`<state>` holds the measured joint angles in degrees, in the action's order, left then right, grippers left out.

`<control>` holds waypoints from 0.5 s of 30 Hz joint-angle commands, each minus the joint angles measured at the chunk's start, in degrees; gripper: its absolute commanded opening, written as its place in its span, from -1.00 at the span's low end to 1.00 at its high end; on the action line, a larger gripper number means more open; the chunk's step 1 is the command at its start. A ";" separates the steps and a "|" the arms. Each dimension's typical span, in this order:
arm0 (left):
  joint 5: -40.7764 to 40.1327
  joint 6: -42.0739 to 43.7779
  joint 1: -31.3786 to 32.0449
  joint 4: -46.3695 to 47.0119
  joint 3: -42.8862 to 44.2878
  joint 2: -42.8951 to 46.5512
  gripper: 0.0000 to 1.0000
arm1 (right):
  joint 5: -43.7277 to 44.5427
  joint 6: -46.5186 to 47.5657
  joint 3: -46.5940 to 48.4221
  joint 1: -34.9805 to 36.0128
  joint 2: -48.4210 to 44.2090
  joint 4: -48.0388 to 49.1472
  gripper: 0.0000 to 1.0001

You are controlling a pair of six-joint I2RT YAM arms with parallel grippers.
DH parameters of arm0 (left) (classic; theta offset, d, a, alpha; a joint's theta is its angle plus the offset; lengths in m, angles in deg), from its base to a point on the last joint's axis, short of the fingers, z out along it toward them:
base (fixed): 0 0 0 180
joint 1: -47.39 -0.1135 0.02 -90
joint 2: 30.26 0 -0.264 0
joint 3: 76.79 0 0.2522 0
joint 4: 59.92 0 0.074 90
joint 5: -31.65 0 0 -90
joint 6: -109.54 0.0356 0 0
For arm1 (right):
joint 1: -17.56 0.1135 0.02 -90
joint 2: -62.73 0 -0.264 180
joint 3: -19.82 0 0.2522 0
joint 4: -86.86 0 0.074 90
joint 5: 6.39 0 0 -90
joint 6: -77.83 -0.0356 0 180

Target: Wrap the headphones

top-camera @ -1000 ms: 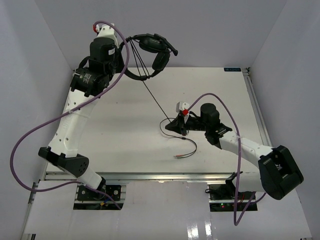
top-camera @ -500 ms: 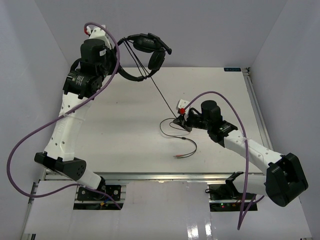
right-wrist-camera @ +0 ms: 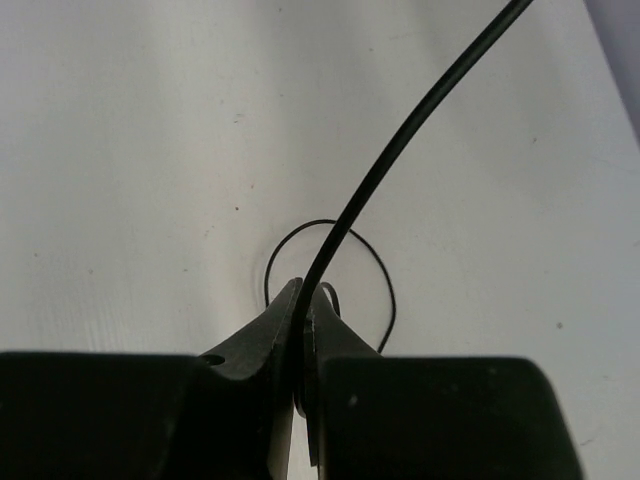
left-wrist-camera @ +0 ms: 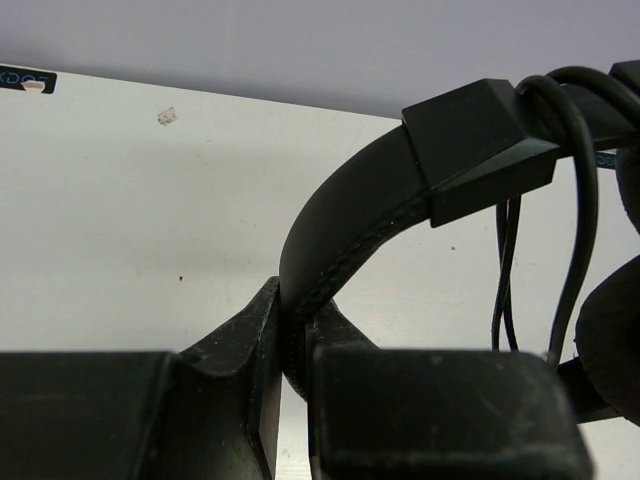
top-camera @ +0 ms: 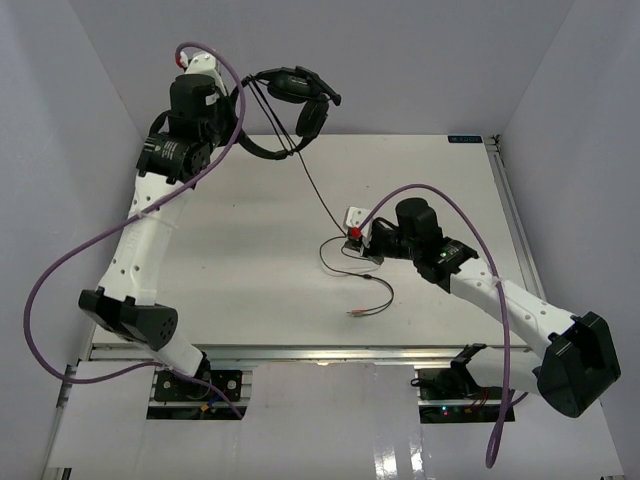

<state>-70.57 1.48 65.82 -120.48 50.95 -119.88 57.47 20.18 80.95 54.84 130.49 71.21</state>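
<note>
Black headphones (top-camera: 290,100) hang in the air over the far-left part of the desk (top-camera: 230,260). The headband (left-wrist-camera: 350,210) is clenched between the left jaws. Left wrist view shows the band pinched edge-on, only a narrow bite. Earcups (top-camera: 312,118) dangle to the right of the left arm (top-camera: 140,240). A few strands of cord (top-camera: 320,192) already cross the band and the gap between its sides. From there the cord runs taut and diagonal down to the right jaws, clenched on it low near mid-desk. Right wrist view confirms the thin cord pinched at the tips. Past that grip a slack loop (top-camera: 388,290) lies on the desk, and the tail ends in reddish plugs (top-camera: 358,313) nearer the front edge.

Risks, as a judgement:
- The line looks tight, so more pull apart likely drags the band out of that narrow left grip, or the headphones twist and drop.
- The cord is thin and may slide through the right jaws, killing tension and letting the wound strands slip off the band.
- The slack loop could knot or catch on the right jaws as the tail feeds up.
- The plugs may drag and snag.

Around: a purple cable (top-camera: 440,195) arches over the right arm (top-camera: 500,300), close to the cord path. The left arm's purple cable (top-camera: 28,315) curls up beside the headphones. Either could hook the cord during circling.
</note>
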 commanded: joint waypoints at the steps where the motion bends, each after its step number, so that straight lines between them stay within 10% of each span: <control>1: 0.38 -0.89 -0.76 4.87 1.00 -5.46 -1.00 | 10.19 9.59 9.10 3.15 -0.50 -8.28 -0.85; 15: 2.52 12.06 10.84 7.66 -23.95 -6.98 -1.00 | 41.12 28.49 25.06 5.43 6.72 -1.47 -0.84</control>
<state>-70.59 8.56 73.00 -116.88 32.36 -131.97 87.97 41.71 103.29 60.23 135.41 64.19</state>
